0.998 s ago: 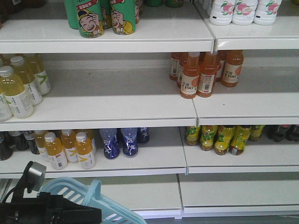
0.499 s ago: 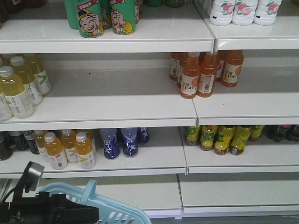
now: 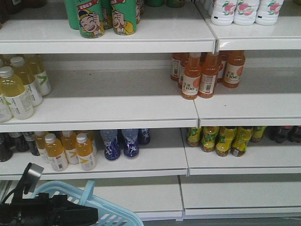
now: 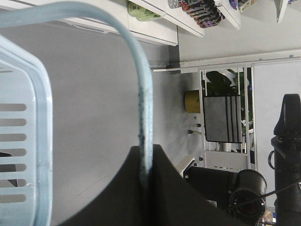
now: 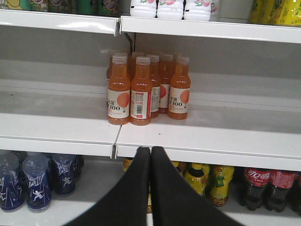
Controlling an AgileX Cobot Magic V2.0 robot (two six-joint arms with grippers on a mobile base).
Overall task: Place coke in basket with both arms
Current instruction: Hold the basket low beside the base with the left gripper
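The left end effector (image 4: 146,153) is clamped tight on the handle (image 4: 143,94) of the basket (image 3: 117,214) — the blue strap runs straight between its black fingers (image 4: 117,188). The basket hangs at the lower left of the front view, in front of the bottom shelf (image 3: 141,195), with the left arm (image 3: 42,214) just beside its rim. In the left wrist view there is grey floor (image 4: 94,94) behind the handle.

The right end effector (image 5: 150,153) has its two fingers pressed together with nothing between them. It faces the front edge of a middle shelf (image 5: 197,148), which lies between it and the orange bottles (image 5: 141,89) standing in a tight cluster further back. On the shelf below are blue bottles (image 5: 35,181) to the left, yellow-green bottles (image 5: 202,179) just right of the fingers, and dark cola bottles (image 5: 256,186) with red labels at the far right.

Higher up in the front view: green cans (image 3: 101,16), white bottles (image 3: 244,12) — and pale yellow bottles (image 3: 19,89) at the left edge.
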